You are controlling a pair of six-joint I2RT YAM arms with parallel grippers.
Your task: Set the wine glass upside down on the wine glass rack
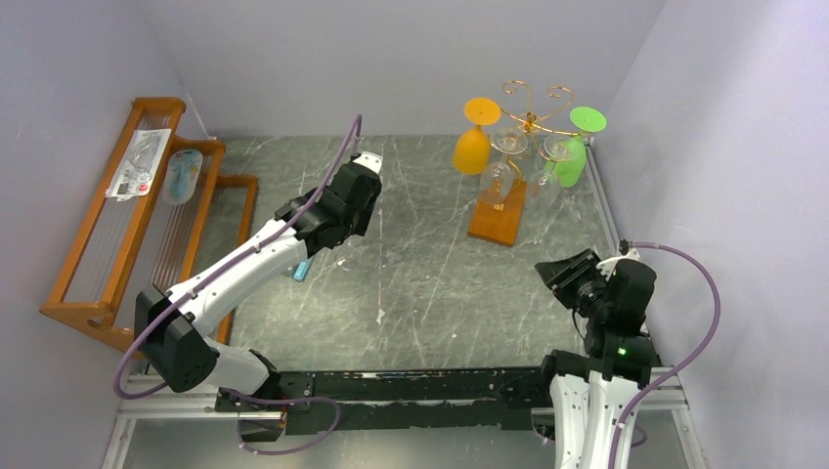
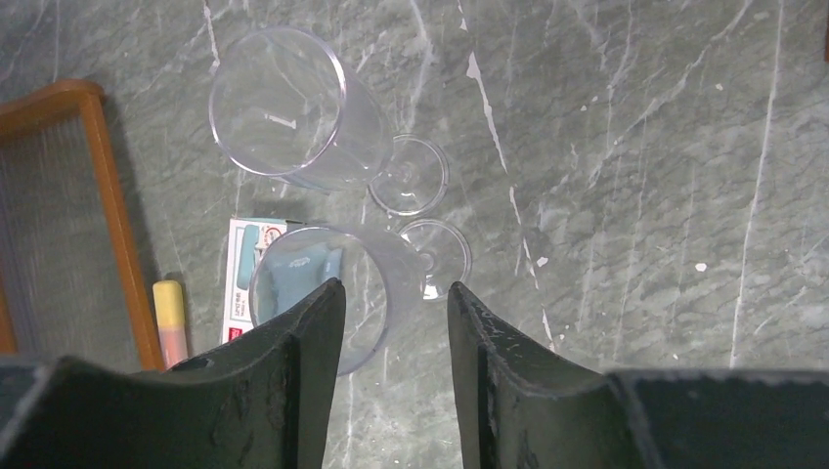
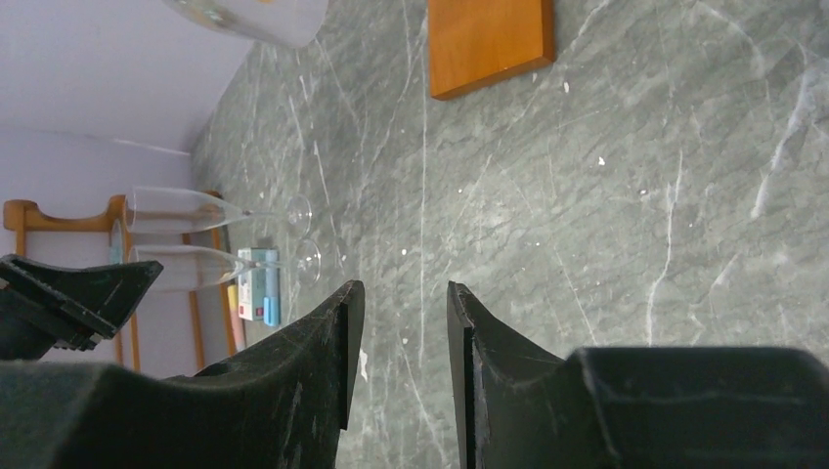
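Two clear wine glasses stand upright side by side on the marble table. The nearer wine glass point(image 2: 376, 264) has its bowl partly behind my left gripper's left finger point(image 2: 313, 332). The farther glass point(image 2: 283, 107) stands close beside it. My left gripper point(image 2: 393, 293) hovers above the nearer glass's rim, jaws partly apart, and the glass's edge and bare table show in the gap. The wine glass rack point(image 1: 533, 109), gold wire on a wooden base point(image 1: 497, 213), stands at the back right. My right gripper point(image 3: 401, 293) is open and empty over the table, near the right edge.
On the rack hang an orange glass point(image 1: 474, 142), a green glass point(image 1: 575, 151) and two clear ones point(image 1: 501, 174). A large slatted wooden rack point(image 1: 103, 244) fills the left side. A blue-white packet point(image 2: 244, 264) and a yellow stick point(image 2: 171, 318) lie beside it.
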